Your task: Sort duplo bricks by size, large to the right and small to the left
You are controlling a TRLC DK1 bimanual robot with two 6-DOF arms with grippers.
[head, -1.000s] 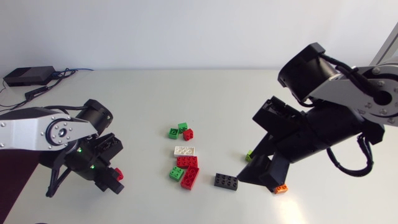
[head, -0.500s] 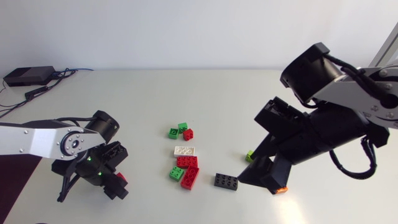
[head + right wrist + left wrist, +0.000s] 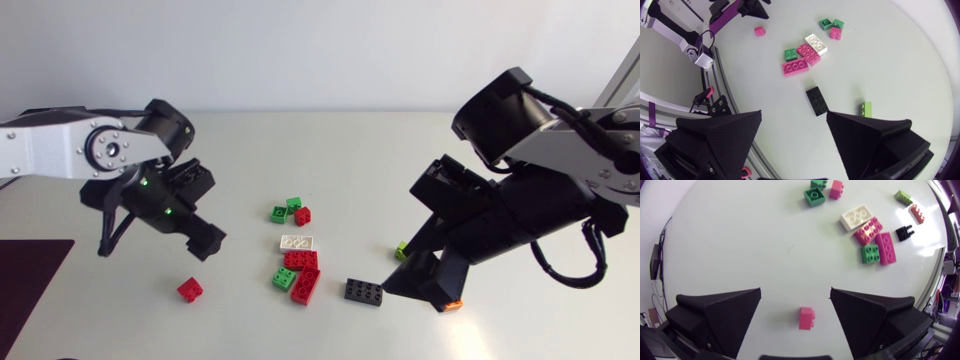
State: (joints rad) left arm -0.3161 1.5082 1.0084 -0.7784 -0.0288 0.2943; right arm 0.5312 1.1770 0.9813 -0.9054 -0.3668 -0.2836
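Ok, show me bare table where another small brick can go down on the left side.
Bare: the strip between the lone red brick and the pile, and the wide stretch of table behind the green-red trio. Crowded: the pile itself, and from the black brick across to the lime brick.
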